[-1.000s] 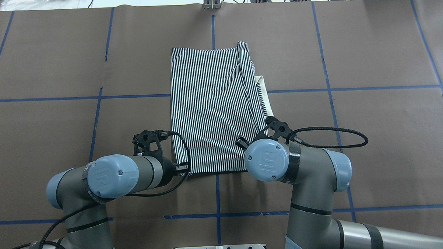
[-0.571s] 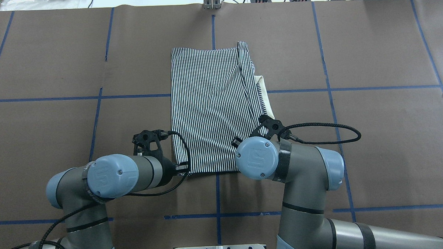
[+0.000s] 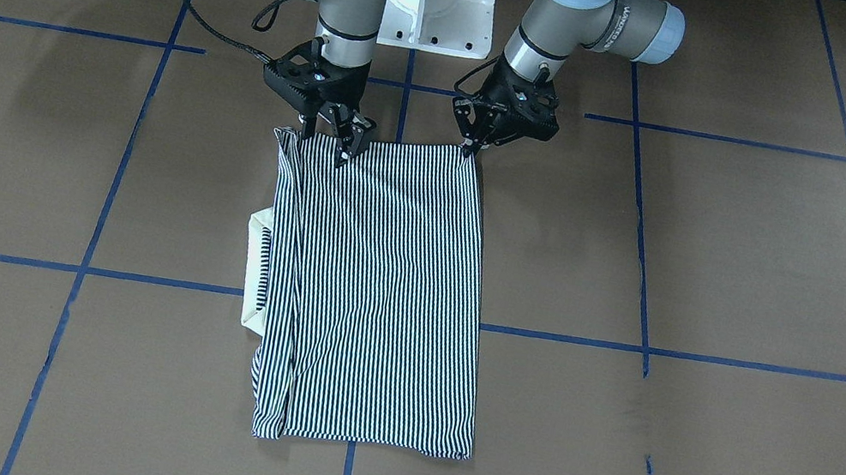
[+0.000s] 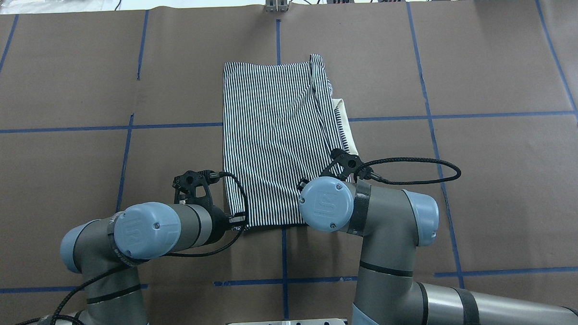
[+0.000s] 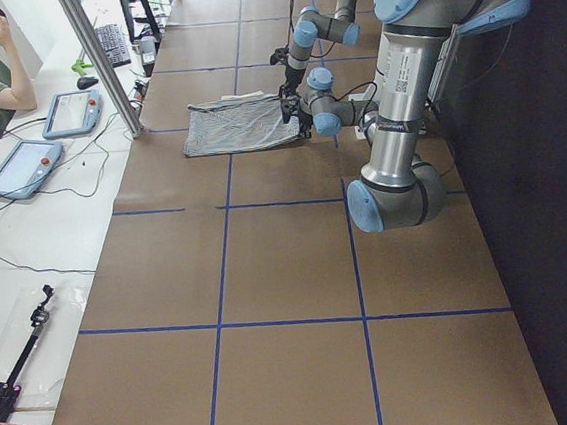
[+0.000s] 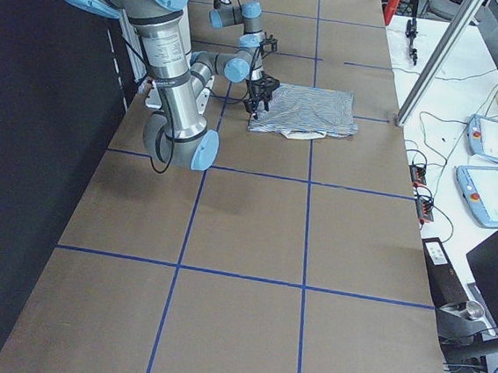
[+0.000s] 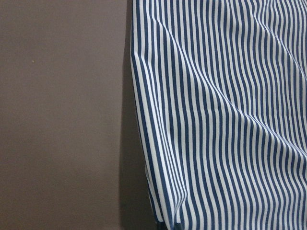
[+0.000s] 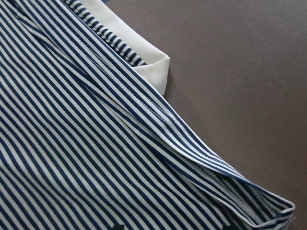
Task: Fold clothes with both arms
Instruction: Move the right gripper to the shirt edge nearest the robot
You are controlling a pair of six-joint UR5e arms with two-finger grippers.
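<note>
Jaws at the hem: left gripper point(image 3: 470, 148) looks pinched on one corner, right gripper point(image 3: 324, 140) is spread above the other.

Front camera: the striped shirt point(image 3: 380, 282) lies flat on the table point(image 3: 728, 283), folded into a long panel running straight out from the robot's base point(image 3: 438, 5), with its cream collar point(image 3: 255, 260) poking out on the right arm's side. Overhead, both wrists hide their fingers at the hem nearest the base. The left wrist camera shows creases fanning from the held corner; the right wrist camera shows stacked seamed edges. It is probably light, limp cloth whose layers may slip, so pinch all layers at the base-side corners.
</note>
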